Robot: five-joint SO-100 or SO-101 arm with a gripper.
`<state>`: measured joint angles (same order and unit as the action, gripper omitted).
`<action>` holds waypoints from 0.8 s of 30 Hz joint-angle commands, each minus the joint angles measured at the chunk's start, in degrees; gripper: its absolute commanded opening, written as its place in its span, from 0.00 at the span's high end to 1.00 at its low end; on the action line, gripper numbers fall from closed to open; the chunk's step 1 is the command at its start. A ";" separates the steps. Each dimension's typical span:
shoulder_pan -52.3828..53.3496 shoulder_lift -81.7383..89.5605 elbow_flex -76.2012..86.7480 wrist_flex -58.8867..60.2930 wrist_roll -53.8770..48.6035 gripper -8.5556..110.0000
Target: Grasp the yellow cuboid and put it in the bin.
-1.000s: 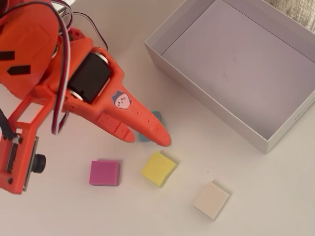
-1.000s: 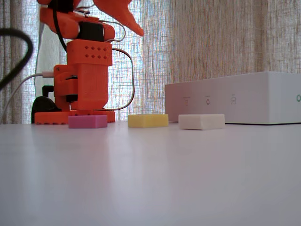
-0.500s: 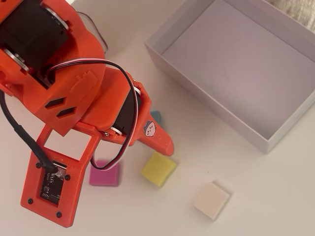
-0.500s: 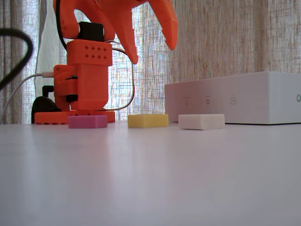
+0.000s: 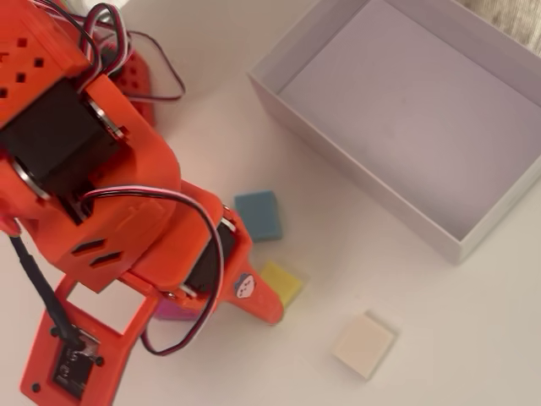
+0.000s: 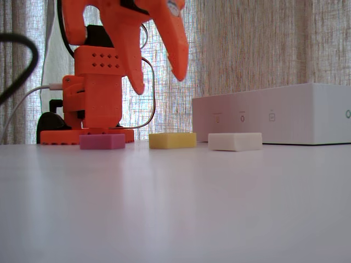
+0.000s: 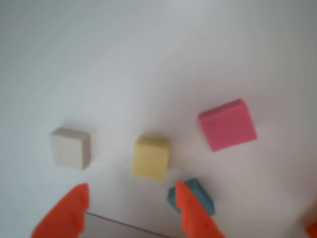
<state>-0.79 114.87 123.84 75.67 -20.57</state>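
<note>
Fixed view, left to right: the orange arm's base stands at the far left of the white table, with the pink block lying just in front of it. The gripper hangs in the air above the blocks, its two pointed fingers spread wide and aimed down — nothing between them. The yellow cuboid lies flat on the table below the gripper and slightly to its right, well clear of both tips. Next comes the cream-white block, then the bin, whose white side wall fills the right of the view.

Overhead view: the arm covers the left half. The pink block shows only as a sliver under it. The yellow cuboid peeks out at the right edge of the orange finger, partly covered by it. A blue block lies just above it, the cream-white block to the lower right, and the bin sits at the upper right — its floor bare.

Wrist view: cream-white block at left, yellow cuboid centred above the gap between the fingertips, blue block touching the right finger in the picture, pink block at upper right.
</note>
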 commanded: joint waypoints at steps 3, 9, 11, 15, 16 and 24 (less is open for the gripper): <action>-0.18 -3.08 1.85 -3.69 -0.79 0.75; -1.49 -7.56 2.20 -6.33 -0.79 0.75; -2.37 -8.53 2.11 -6.50 -0.79 0.75; -2.72 -11.34 2.11 -7.47 -0.62 0.74; -2.90 -11.95 2.11 -7.47 -0.62 0.74; -4.13 -15.12 1.58 -8.09 -0.35 0.75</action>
<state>-4.04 99.93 126.30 67.85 -20.57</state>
